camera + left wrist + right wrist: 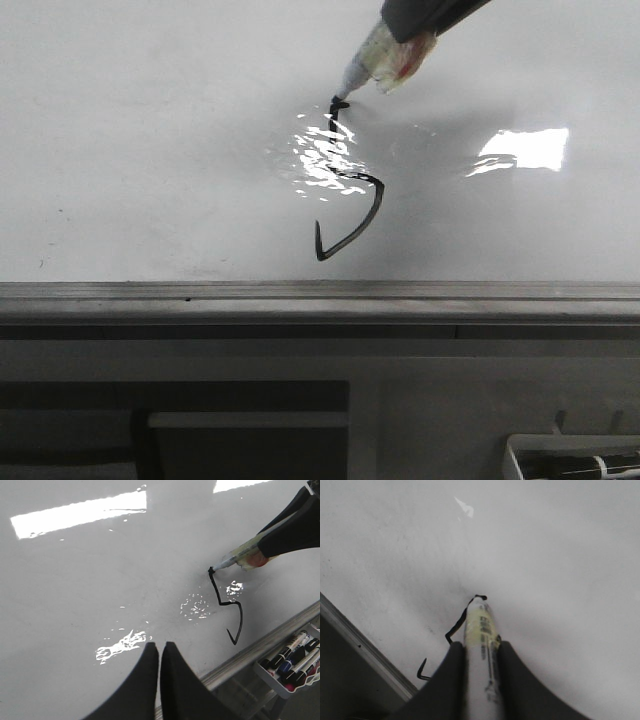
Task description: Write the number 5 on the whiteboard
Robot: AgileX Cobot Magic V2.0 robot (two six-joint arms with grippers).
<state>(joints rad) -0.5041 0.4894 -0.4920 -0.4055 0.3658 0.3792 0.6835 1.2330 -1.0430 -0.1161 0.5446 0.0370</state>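
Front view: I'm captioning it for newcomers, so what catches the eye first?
The thin black marker-drawn number 5, lacking its top stroke, sits mid-board on the glossy white whiteboard. The clear-barrelled marker in the right hand has its tip at the digit's top. Bright glare patches lie across and right of it.

Bright rectangular patches of light glare sit at the right of the front view, with a broken, rippled reflection near the centre, probably from ceiling lamps. Across the lower part of that frame runs a grey metal rail, and below it lie flat grey panels with a dark recess at lower left. In the lower right corner of the left wrist view, a small tray holds several spare markers.
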